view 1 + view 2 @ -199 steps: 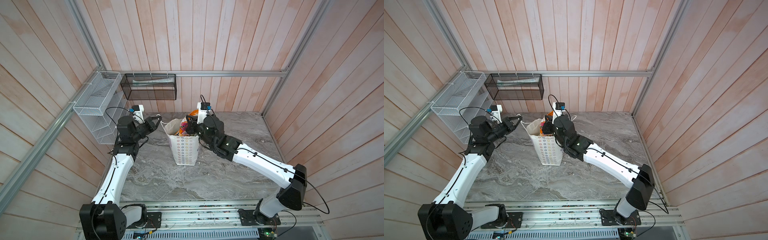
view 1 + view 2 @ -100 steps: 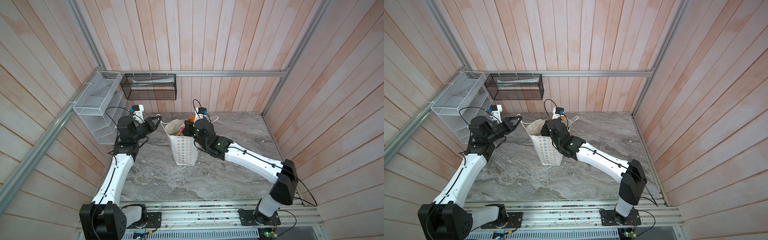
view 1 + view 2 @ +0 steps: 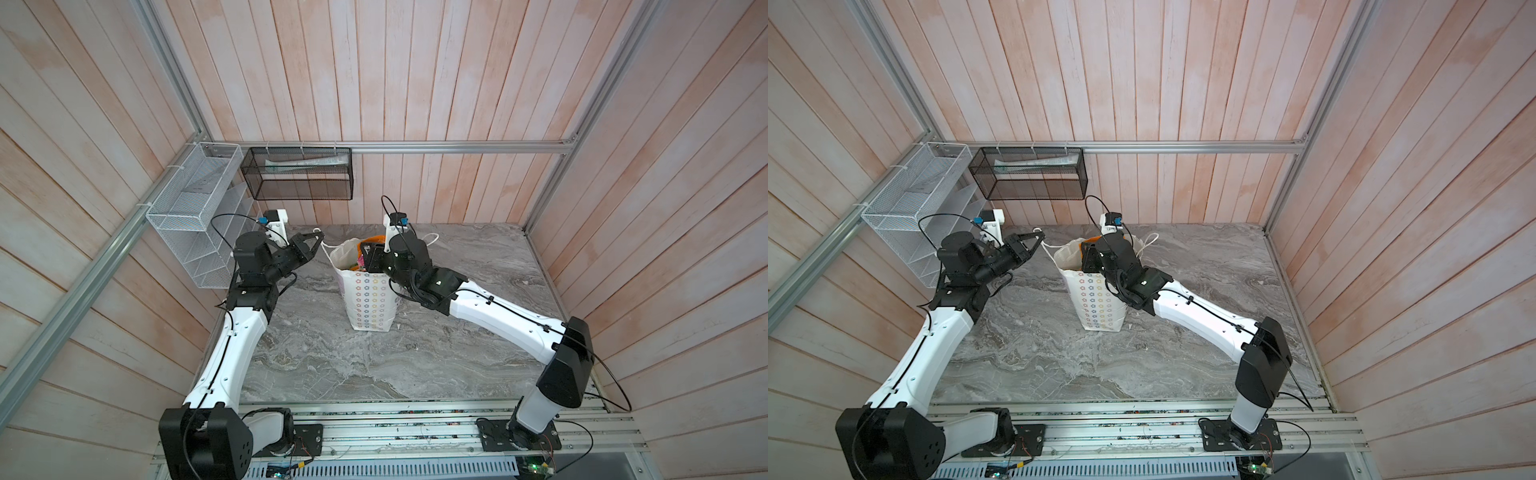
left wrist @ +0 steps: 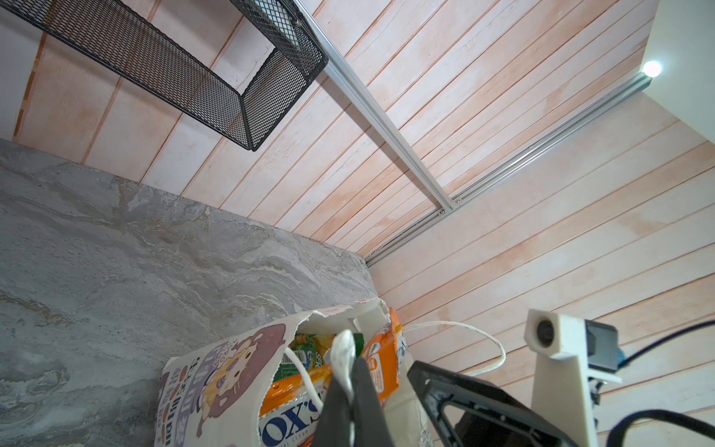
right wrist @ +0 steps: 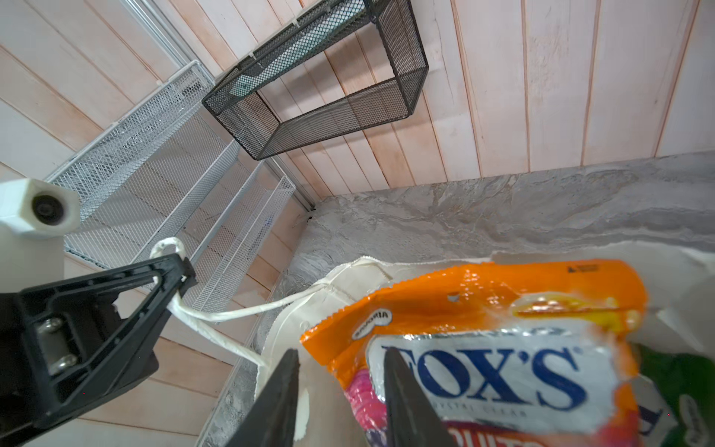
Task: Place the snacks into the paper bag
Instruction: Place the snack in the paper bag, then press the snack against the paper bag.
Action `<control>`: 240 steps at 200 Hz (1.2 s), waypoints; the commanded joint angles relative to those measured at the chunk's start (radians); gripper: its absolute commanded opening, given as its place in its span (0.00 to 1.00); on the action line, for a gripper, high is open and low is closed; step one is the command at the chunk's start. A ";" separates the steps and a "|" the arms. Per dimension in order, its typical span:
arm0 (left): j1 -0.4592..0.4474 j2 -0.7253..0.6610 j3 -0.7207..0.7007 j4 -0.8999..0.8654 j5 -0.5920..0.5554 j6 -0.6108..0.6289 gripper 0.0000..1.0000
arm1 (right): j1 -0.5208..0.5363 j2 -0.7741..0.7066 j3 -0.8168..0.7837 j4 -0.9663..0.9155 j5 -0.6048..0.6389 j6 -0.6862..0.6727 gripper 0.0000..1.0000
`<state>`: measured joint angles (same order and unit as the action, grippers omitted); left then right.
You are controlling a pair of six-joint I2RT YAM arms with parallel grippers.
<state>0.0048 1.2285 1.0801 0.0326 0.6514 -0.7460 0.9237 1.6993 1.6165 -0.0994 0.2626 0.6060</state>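
Dips the right arm farther into the bag mouth than a second ago: elbow farther out over the tabletop (image 3: 374,365), wrist at the rim of the paper bag (image 3: 370,303). Leaves the left arm as it was.

On the right, rises from the front rail to a black elbow, then stretches the white forearm back and inward, and bends the wrist so that the right gripper (image 3: 368,257) tips down into the bag mouth. Shows the fingers (image 5: 406,398) a moderate gap apart in the right wrist view, clamped on nothing, just in front of an orange "FOX'S" pouch (image 5: 483,294).

On the left, climbs from the front rail, folds at the elbow and holds the wrist about level, pointing at the bag. Pinches the left gripper (image 5: 182,271) tight on one cord handle (image 5: 232,309) and draws it taut away from the rim.

Finds the bag upright toward the back of the tabletop, between the two grippers in both top views. Finds the snacks (image 4: 305,348) inside it: the orange pouch standing tallest at the mouth, green ones lower beside it.
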 commanded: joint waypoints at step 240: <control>0.011 -0.020 0.000 0.095 0.015 -0.001 0.00 | -0.146 0.281 0.268 -0.554 -0.251 -0.143 0.37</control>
<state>0.0059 1.2285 1.0801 0.0334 0.6521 -0.7456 0.8074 1.9942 1.9461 -0.6163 0.0769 0.4118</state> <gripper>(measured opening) 0.049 0.358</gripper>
